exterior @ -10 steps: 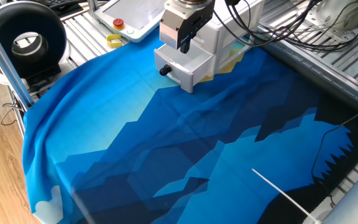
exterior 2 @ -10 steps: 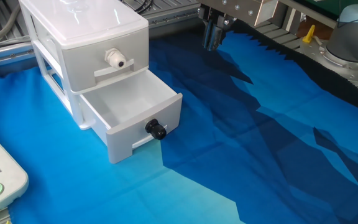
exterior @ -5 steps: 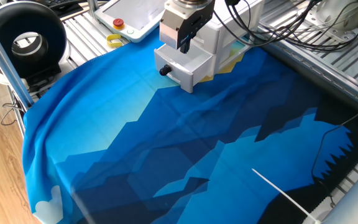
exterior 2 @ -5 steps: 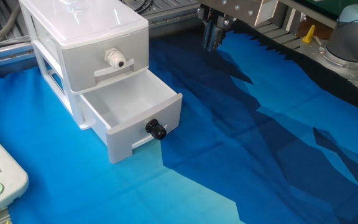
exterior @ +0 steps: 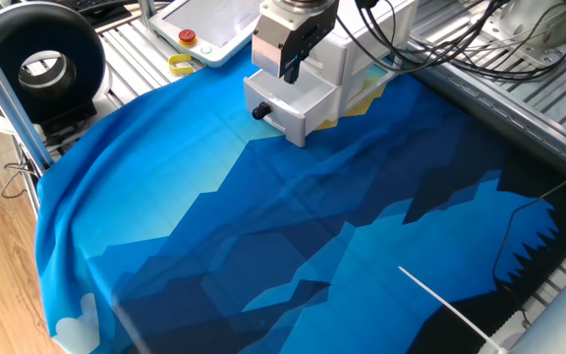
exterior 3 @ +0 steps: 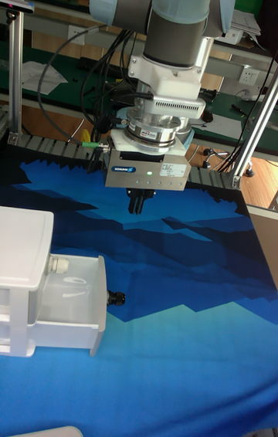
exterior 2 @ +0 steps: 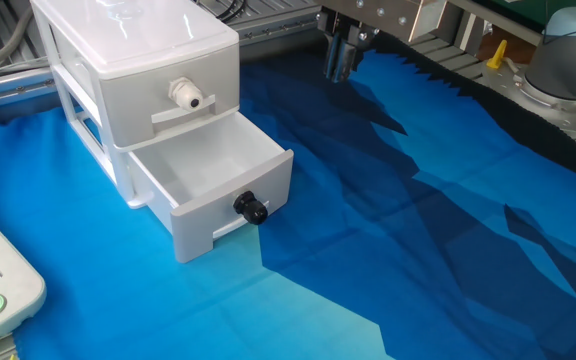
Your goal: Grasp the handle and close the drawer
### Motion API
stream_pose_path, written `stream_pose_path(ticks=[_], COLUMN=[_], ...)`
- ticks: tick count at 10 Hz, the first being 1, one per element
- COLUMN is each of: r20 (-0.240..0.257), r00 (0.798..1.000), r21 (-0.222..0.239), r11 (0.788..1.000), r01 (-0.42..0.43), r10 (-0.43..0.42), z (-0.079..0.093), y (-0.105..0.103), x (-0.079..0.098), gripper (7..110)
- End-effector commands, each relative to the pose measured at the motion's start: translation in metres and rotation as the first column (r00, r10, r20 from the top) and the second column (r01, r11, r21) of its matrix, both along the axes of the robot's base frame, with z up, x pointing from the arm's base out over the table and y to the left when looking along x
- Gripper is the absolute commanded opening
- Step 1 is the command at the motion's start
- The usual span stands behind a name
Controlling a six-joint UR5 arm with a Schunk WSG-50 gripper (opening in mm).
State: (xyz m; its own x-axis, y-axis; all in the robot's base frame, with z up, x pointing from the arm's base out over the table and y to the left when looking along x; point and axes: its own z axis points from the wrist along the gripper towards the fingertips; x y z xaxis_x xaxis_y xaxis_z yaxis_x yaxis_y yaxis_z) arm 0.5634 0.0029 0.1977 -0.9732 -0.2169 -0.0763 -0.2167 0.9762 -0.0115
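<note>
— Where's the drawer from where you stand?

— In the other fixed view it's the lower one of the small white cabinet, pulled well out toward the near side, so you look straight down into its bare white inside. The cabinet sits at the far left of the blue patterned cloth that covers the table.

— And the handle?

— The handle is a little round black knob on the drawer's front panel, sticking out toward the cloth. The tall fixed view shows it too, poking out to the right of the open drawer. The upper drawer is pushed in and carries a whitish knob of its own.

— Is the arm anywhere near it?

— No, well apart. The gripper hangs above the cloth, off to the right of the cabinet and farther back, pointing straight down. It touches nothing.

— Spread or closed up?

— The two dark fingers look pressed close together with nothing between them; I see hardly any gap in the tall view.

— What else is around?

— In one fixed view a white pendant with a red button lies beyond the cabinet on the slatted table, and a yellow ring lies just beside it.
</note>
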Motion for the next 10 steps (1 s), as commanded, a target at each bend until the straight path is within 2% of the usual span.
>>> stream_pose_path(ticks=[1,4,7,10], r20=[0.034,0.097,0.194,0.258], r00=[0.999,0.995,0.980,0.962], r21=[0.024,0.036,-0.002,-0.020], r11=[1.000,0.999,0.999,0.996], r01=[0.000,-0.005,-0.033,-0.088], r10=[-0.001,0.001,0.033,0.090], z=[0.002,0.004,0.010,0.015], y=[0.005,0.008,0.001,0.001], x=[0.008,0.024,0.048,0.064], gripper=[7,7,7,7])
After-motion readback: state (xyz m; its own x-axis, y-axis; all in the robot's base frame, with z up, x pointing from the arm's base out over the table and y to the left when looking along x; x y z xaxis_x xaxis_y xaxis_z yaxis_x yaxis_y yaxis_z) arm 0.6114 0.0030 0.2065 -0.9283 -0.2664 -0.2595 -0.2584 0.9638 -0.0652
